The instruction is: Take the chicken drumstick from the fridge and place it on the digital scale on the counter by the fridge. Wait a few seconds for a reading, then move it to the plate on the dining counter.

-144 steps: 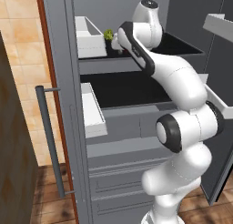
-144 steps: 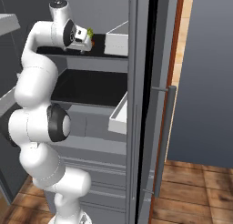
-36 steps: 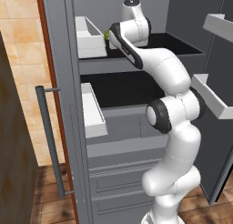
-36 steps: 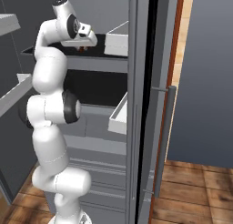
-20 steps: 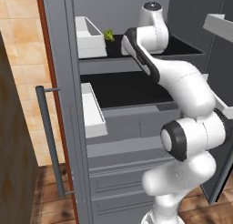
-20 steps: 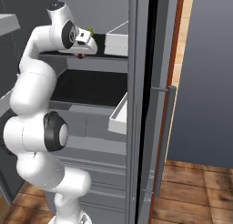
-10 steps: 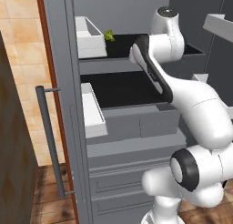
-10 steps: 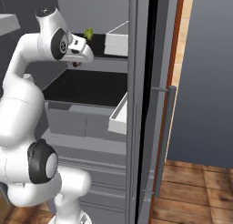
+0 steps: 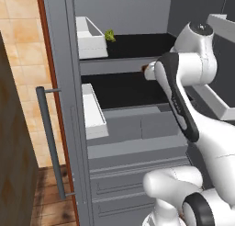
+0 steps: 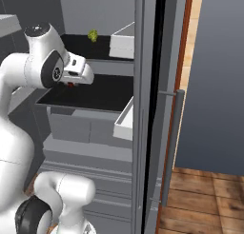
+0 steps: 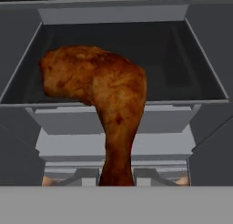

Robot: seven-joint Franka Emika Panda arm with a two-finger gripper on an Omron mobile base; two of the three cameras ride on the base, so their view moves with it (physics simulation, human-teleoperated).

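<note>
The chicken drumstick (image 11: pixel 104 100) hangs glossy and orange-brown close in front of the hand camera, its thin end pointing down. My gripper (image 9: pixel 149 73) is shut on it, just outside the front edge of the fridge (image 9: pixel 59 50) shelves. From the right base view a small brown bit of the chicken drumstick (image 10: pixel 70 84) shows under the gripper (image 10: pixel 76 79), above the lower black shelf (image 10: pixel 90 96). The fingertips show on either side of the thin end in the hand view. The digital scale, the plate and the dining counter are out of view.
A small green leafy vegetable (image 9: pixel 109 35) sits on the upper shelf beside a white door bin (image 9: pixel 89 36). A second white bin (image 9: pixel 93 111) hangs lower on the open door, with its long bar handle (image 9: pixel 50 142). Grey drawers (image 9: pixel 137 128) lie below the shelves.
The arm has drawn back from the upper shelf and come down and outwards, carrying the drumstick out of the fridge. The green vegetable stays on the shelf.
</note>
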